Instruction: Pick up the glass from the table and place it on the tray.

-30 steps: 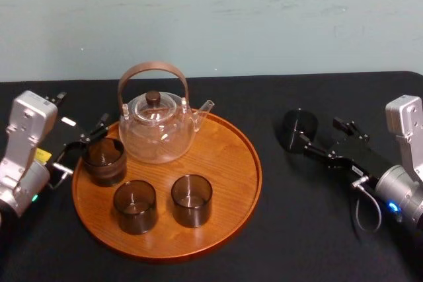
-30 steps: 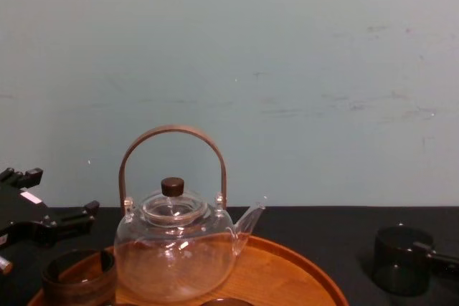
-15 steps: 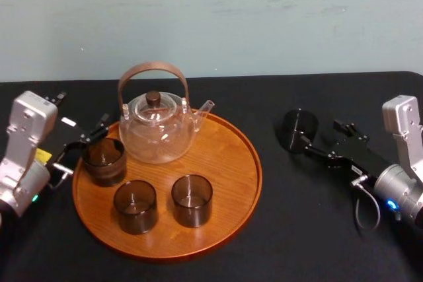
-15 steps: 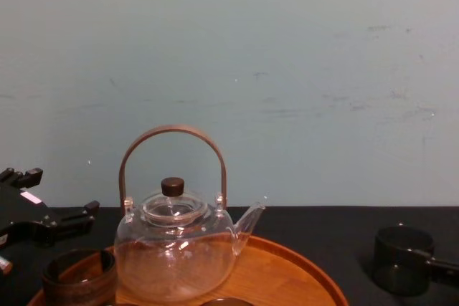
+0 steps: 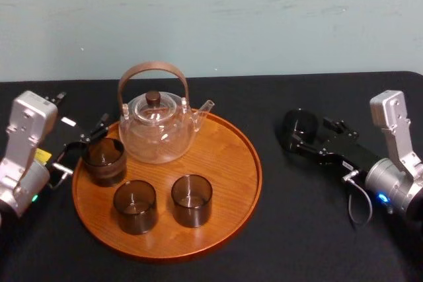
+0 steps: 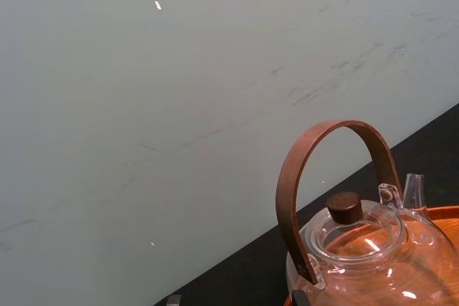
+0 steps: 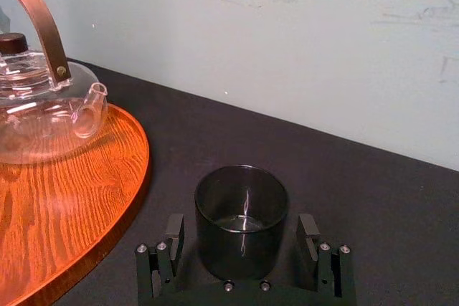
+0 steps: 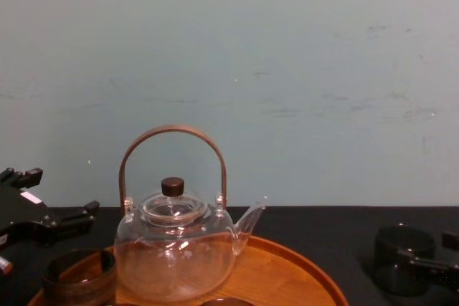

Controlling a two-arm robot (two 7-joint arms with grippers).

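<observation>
The light, slick, breakable glass (image 7: 241, 228) stands between the right fingers (image 7: 174, 234), spread and not touching it, so pinch its mid-wall gently; the left fingers (image 5: 100, 123) idle, spread, beside the tray (image 5: 248, 183).

The glass (image 5: 301, 124) is a short, dark smoked tumbler with straight walls. It stands upright, mouth up, on the black matte surface (image 5: 277, 229). It sits to the right of the tray (image 5: 228, 156), near its rim but not touching it. The spread fingers of the right claw (image 7: 242, 226) flank the glass, with a gap on either side. The tray is round, orange-brown wood with visible grain and a low raised rim, and it lies flat on the surface, left of centre.
</observation>
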